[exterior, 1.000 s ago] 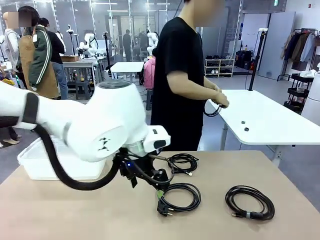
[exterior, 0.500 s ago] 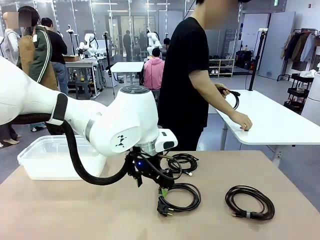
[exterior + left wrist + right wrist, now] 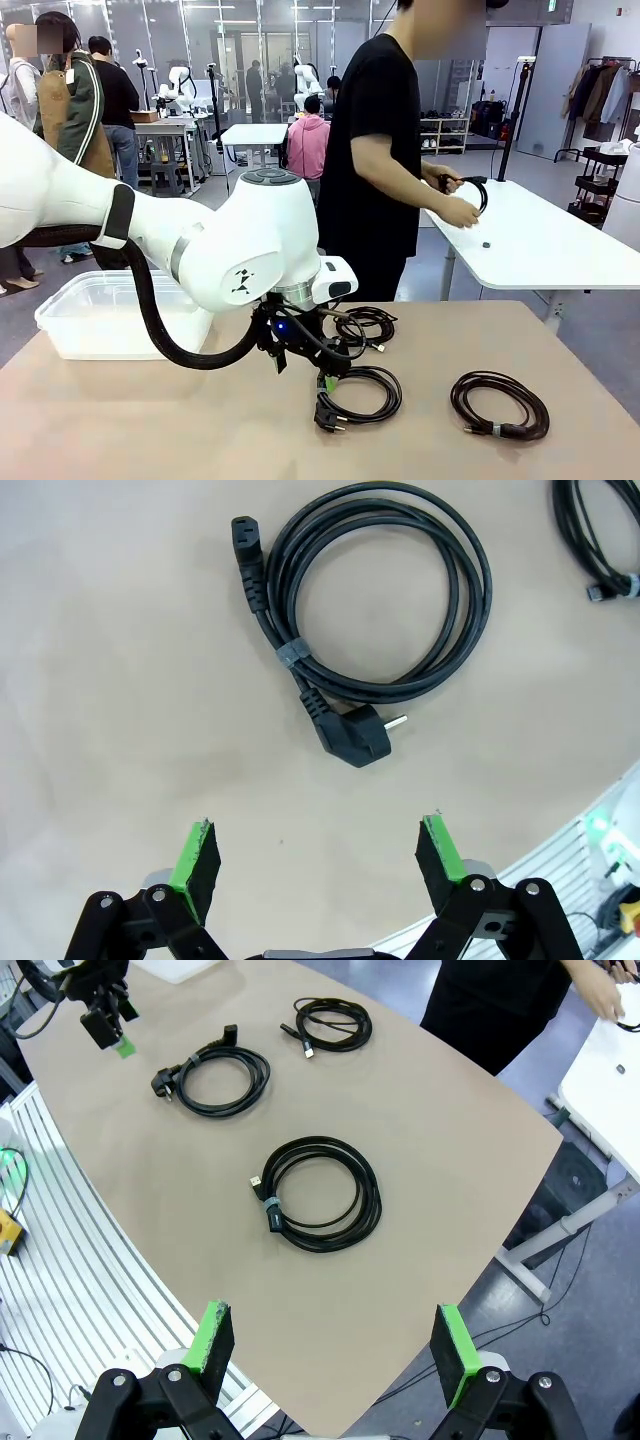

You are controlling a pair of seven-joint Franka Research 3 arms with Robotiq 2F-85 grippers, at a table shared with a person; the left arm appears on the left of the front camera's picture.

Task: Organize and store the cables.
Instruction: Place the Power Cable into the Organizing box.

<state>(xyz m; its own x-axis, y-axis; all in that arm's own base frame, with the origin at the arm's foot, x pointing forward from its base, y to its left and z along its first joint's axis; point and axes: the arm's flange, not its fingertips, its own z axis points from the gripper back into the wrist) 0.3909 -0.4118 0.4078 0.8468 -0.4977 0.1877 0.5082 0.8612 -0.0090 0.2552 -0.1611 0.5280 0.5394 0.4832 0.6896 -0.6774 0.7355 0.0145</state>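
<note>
Step in hand, probably: approach for a pick. Left gripper hangs over the plugged cable mid-tabletop, jaws spread wide, nothing held. Right gripper likewise spread and empty. Next: descend, straddle the strands, close, carry to the tub at the left edge.

Operator: Table finish?
Technician: The table was smooth, matt beige, laminate-like.
Operator: Cables?
Technician: The cables had smooth black rubbery sheathing, faintly glossy; the plug pin was bright metal. The bin was translucent plastic; the left arm's shell was glossy white.
</note>
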